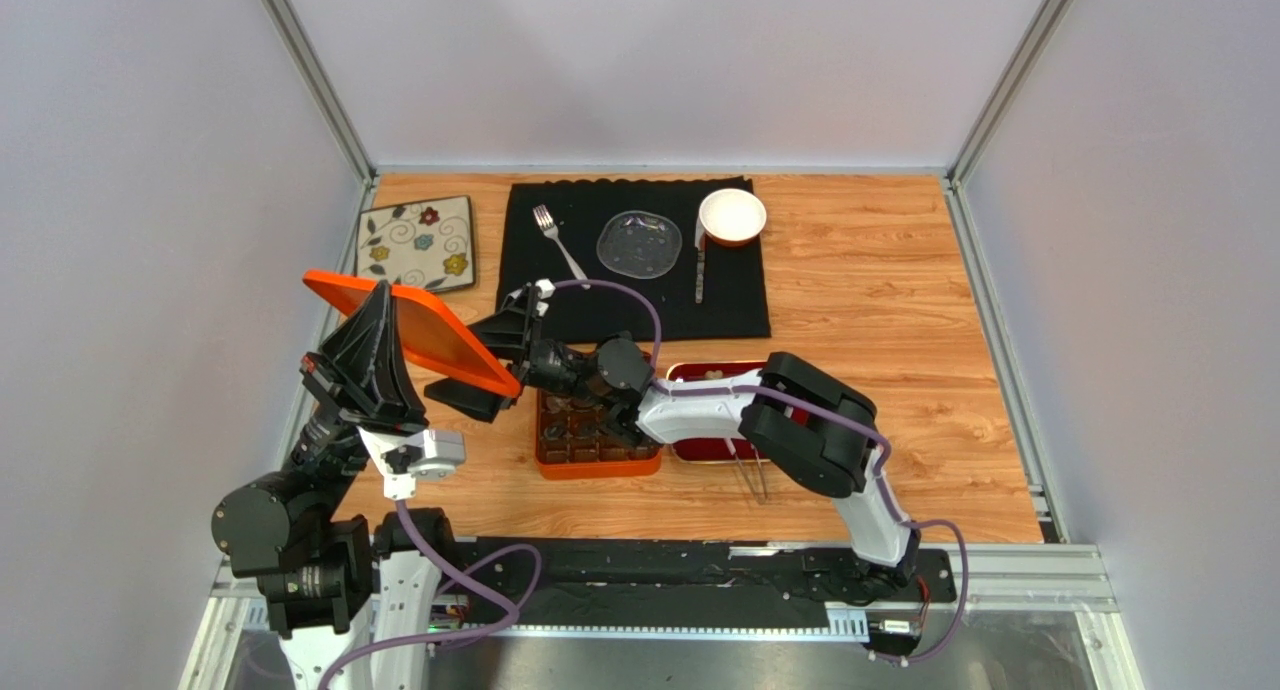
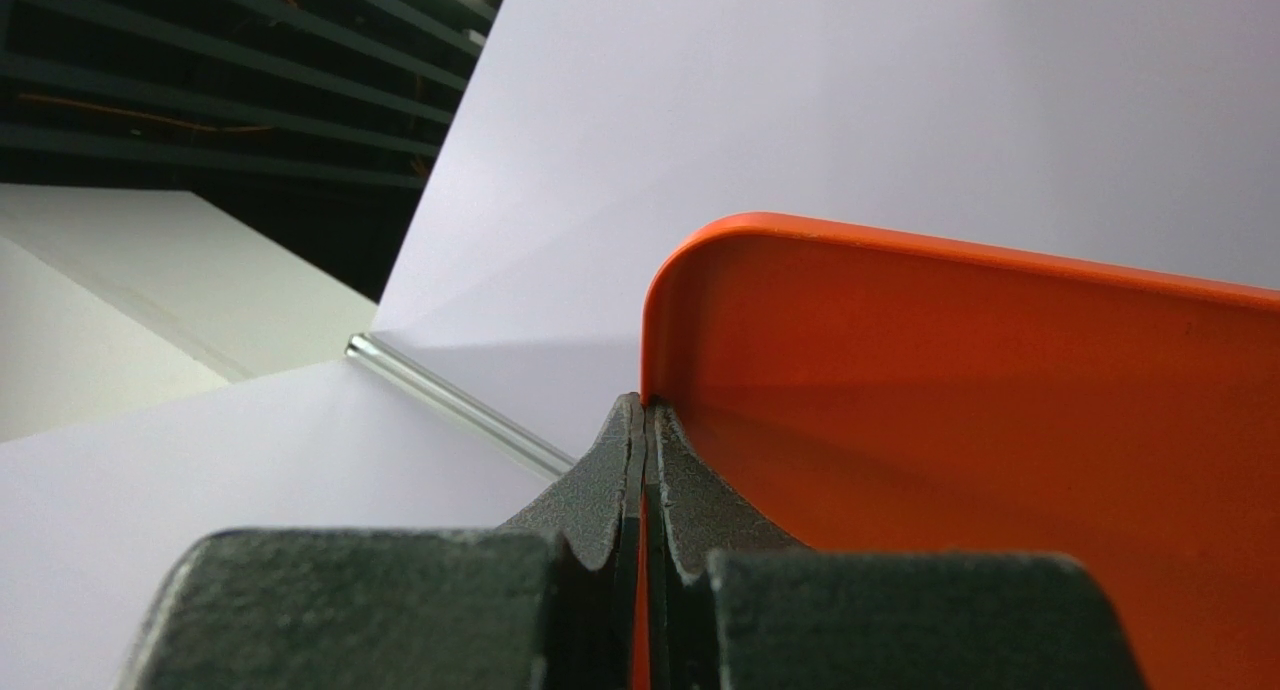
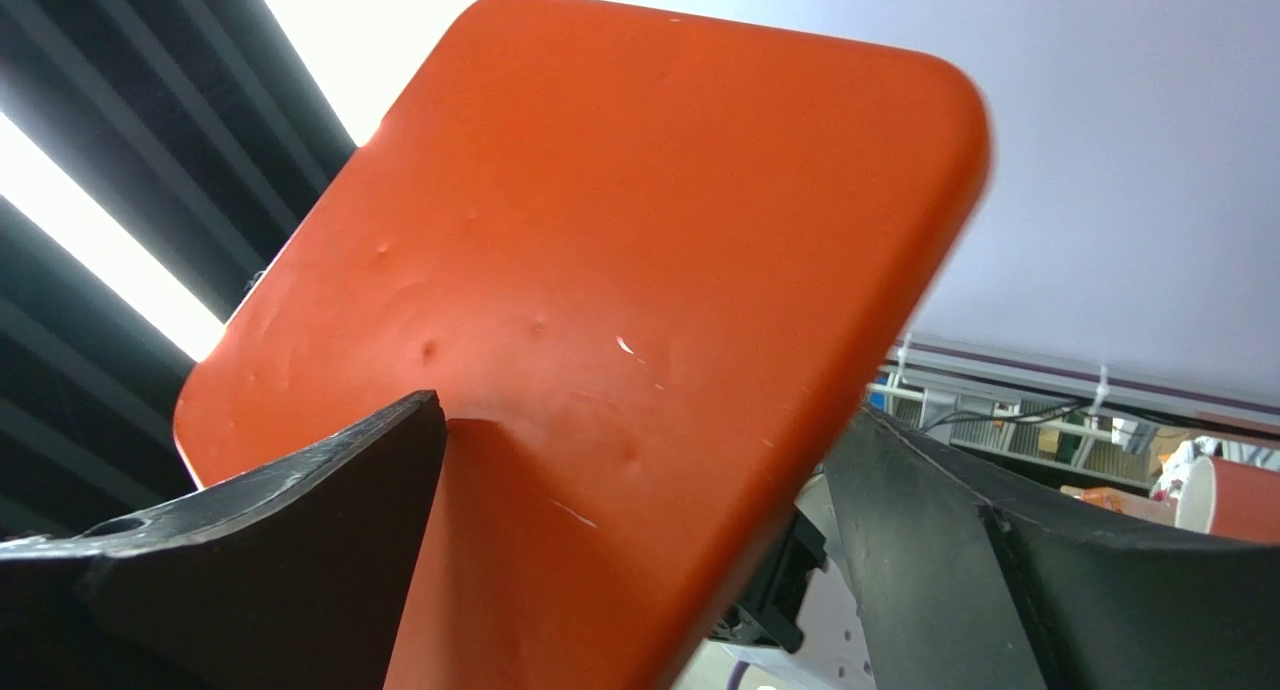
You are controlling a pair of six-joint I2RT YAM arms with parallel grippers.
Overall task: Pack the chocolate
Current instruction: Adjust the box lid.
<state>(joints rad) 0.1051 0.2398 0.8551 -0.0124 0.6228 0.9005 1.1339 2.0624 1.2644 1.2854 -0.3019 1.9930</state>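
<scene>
Chocolate (image 1: pixel 559 420) lies in one orange box (image 1: pixel 601 467) mid-table; pieces cannot be counted. One orange lid (image 1: pixel 451 353) is clamped by the left gripper (image 2: pixel 645 408). The right wrist and top views show the right gripper (image 3: pixel 649 420) spread apart, the lid between its fingers.

You find no text, label, brand, number or sign that can be read in any of the three views.
</scene>
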